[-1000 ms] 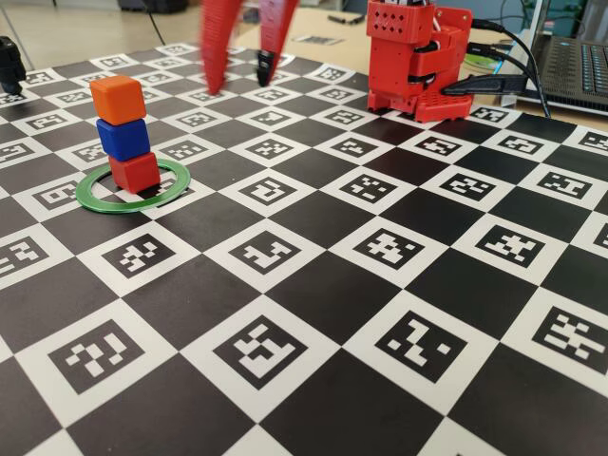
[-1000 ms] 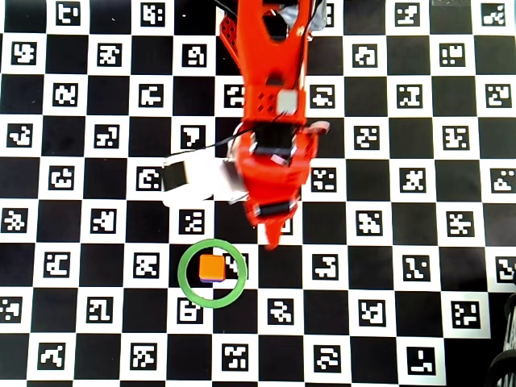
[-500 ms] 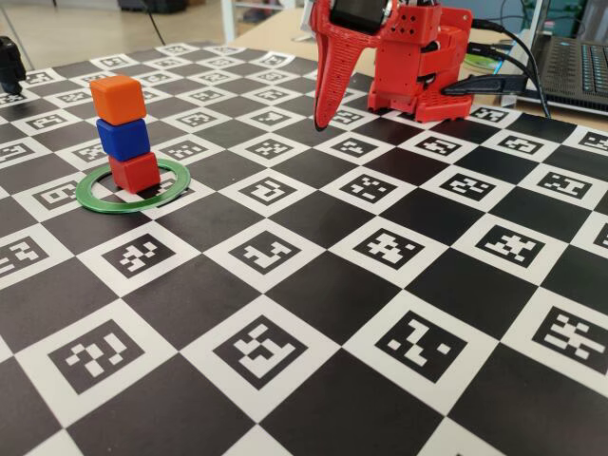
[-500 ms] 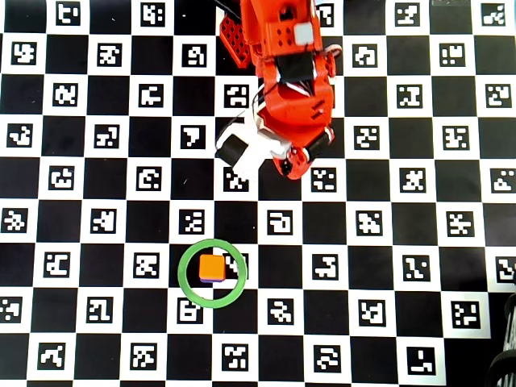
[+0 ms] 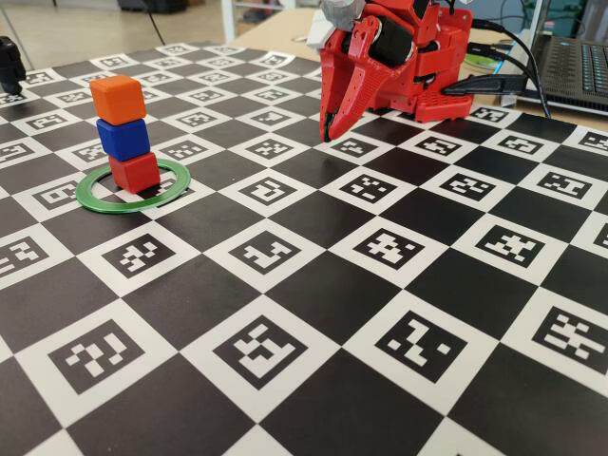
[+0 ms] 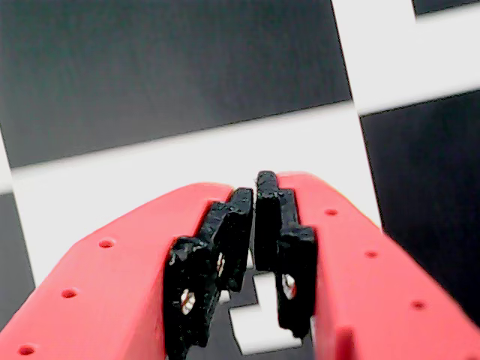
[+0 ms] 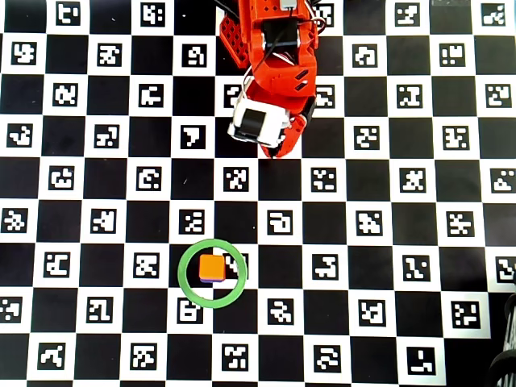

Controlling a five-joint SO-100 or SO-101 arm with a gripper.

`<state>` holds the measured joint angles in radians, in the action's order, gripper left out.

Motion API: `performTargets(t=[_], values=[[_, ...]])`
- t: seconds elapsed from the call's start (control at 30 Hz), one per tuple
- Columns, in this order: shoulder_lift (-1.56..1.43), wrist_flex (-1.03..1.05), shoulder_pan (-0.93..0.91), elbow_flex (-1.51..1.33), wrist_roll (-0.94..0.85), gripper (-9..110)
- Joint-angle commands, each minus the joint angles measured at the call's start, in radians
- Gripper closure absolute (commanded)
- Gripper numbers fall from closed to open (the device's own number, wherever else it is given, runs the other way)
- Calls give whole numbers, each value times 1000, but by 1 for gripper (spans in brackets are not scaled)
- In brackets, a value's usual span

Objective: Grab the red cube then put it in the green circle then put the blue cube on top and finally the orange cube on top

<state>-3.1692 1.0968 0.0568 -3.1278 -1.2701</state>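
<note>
In the fixed view the red cube (image 5: 135, 173) sits inside the green circle (image 5: 133, 195). The blue cube (image 5: 123, 139) stands on it and the orange cube (image 5: 118, 100) on top. From overhead only the orange cube (image 7: 211, 268) shows inside the green circle (image 7: 211, 273), with a sliver of blue at its edge. My gripper (image 5: 328, 132) is folded back near the arm's base, far from the stack, tips just above the board. In the wrist view my gripper (image 6: 255, 191) has its black pads almost touching, with nothing between them. It also shows overhead (image 7: 276, 153).
The board (image 5: 313, 285) is a black-and-white checker of marker squares. A laptop (image 5: 575, 71) and cables lie behind the arm at the back right in the fixed view. A dark object (image 5: 9, 62) stands at the far left edge.
</note>
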Motion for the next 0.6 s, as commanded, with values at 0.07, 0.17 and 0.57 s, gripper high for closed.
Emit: performTargets(t=[0.07,0.17,0.57], values=[[-94,161,21,-40,-80,108],[-109,218,25,-41,-156,108],[-190,265,14,-41,-186,108]])
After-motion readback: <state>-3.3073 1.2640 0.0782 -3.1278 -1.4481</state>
